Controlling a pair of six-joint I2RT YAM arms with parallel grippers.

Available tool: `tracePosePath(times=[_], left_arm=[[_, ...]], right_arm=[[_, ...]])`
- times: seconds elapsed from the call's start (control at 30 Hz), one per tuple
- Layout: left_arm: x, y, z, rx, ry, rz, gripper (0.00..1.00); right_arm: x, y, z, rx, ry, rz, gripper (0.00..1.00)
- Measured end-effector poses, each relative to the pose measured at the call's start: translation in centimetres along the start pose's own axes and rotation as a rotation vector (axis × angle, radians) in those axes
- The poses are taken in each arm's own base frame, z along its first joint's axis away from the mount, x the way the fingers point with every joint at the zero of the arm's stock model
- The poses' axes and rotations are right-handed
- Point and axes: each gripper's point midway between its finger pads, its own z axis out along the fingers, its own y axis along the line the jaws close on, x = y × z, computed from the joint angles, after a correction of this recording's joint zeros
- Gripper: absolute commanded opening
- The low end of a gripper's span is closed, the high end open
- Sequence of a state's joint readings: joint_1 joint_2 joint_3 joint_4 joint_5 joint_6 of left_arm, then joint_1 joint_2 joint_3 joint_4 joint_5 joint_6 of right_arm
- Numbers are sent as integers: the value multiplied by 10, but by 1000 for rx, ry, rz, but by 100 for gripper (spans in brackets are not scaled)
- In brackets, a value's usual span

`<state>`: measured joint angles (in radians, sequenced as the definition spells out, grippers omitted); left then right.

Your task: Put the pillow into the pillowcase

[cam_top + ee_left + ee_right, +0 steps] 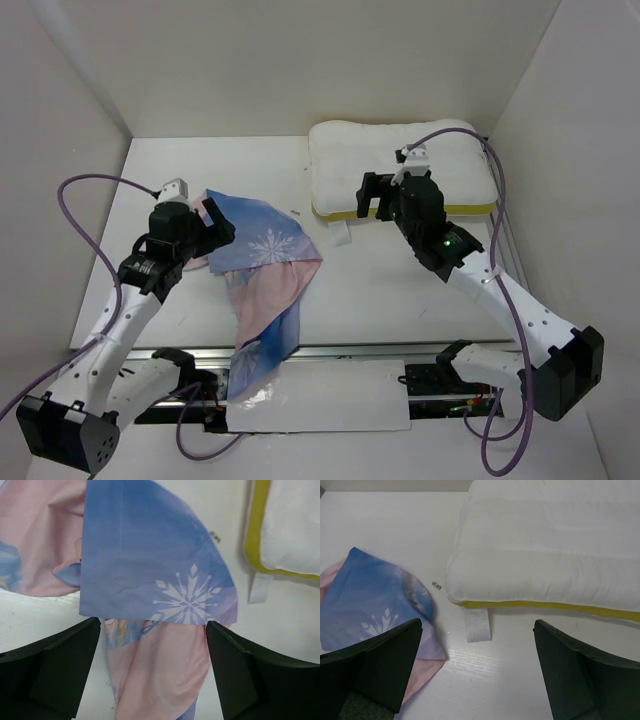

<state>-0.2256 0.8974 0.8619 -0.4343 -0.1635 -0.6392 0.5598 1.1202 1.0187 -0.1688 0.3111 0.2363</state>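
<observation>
Your left gripper (152,626) has its jaws spread wide and holds nothing. It hangs over the crumpled pillowcase (150,555), which lies blue snowflake side up on the table's (200,165) left half and trails over the near edge. Your right gripper (477,626) is just as wide and empty, above the table just before the pillow (545,545) at the far right, whose yellow strip (545,606) and tag (478,625) face it.

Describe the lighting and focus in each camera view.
Top view: even bright light, faint shadows, no glare. Left wrist view: pillowcase crisp, dark fingers at the bottom slightly soft. Right wrist view: pillow nearly washed out, thin shadow under its yellow edge.
</observation>
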Motion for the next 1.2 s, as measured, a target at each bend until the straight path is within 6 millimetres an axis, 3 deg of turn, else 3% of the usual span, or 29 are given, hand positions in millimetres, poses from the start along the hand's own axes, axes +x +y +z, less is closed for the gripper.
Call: tracePosePath(times=[0.23, 0.4, 0.53, 0.63, 0.93, 1.2], left_arm=[[48, 31, 38, -179, 199, -7, 100], [80, 49, 54, -259, 307, 13, 100], [98, 64, 59, -304, 356, 18, 100], [103, 73, 61, -324, 366, 7, 100], [114, 84, 77, -313, 378, -25, 93], [126, 96, 87, -352, 412, -42, 63]], right_arm=[[45, 14, 8, -29, 91, -28, 100], [110, 20, 13, -71, 224, -49, 100], [158, 49, 15, -174, 349, -96, 100], [184, 79, 2, -275, 386, -130, 100], [223, 136, -26, -418, 427, -172, 100], [277, 139, -12, -311, 569, -157, 100]])
